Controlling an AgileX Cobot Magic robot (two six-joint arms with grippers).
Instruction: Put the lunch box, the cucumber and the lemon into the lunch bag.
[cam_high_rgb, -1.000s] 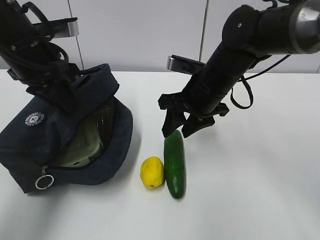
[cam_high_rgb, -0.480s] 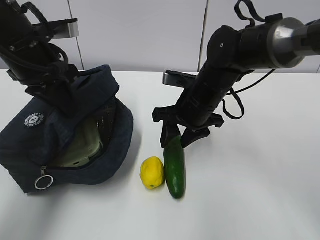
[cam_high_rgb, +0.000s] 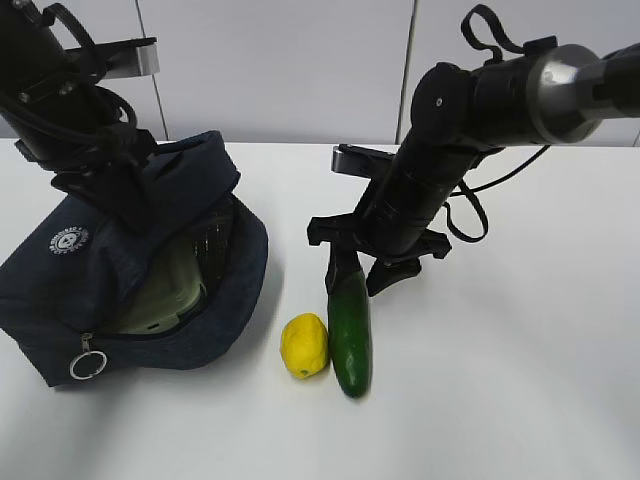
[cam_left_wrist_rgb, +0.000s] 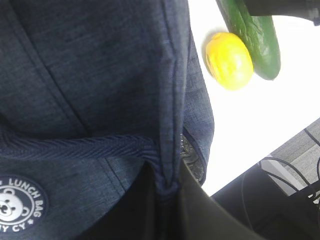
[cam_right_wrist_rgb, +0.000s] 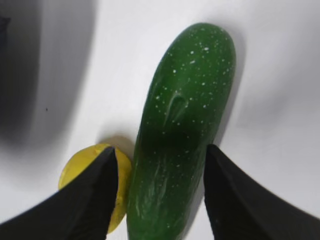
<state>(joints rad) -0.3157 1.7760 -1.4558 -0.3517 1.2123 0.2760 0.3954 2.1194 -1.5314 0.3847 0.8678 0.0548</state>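
The lunch bag (cam_high_rgb: 120, 290) is dark navy with a fine heathered weave, and its strap shows a herringbone pattern in the left wrist view. On it sits a round white logo (cam_high_rgb: 69, 239) with a bear face and white lettering. Its zipper pull (cam_high_rgb: 88, 366) is a silvery metal ring. Inside, the lunch box (cam_high_rgb: 165, 290) looks pale sage green. The cucumber (cam_high_rgb: 350, 330) is deep glossy green, flecked with tiny pale specks. The lemon (cam_high_rgb: 305, 346) is bright yellow. Both tools are black. The bench (cam_high_rgb: 520, 380) is plain white.
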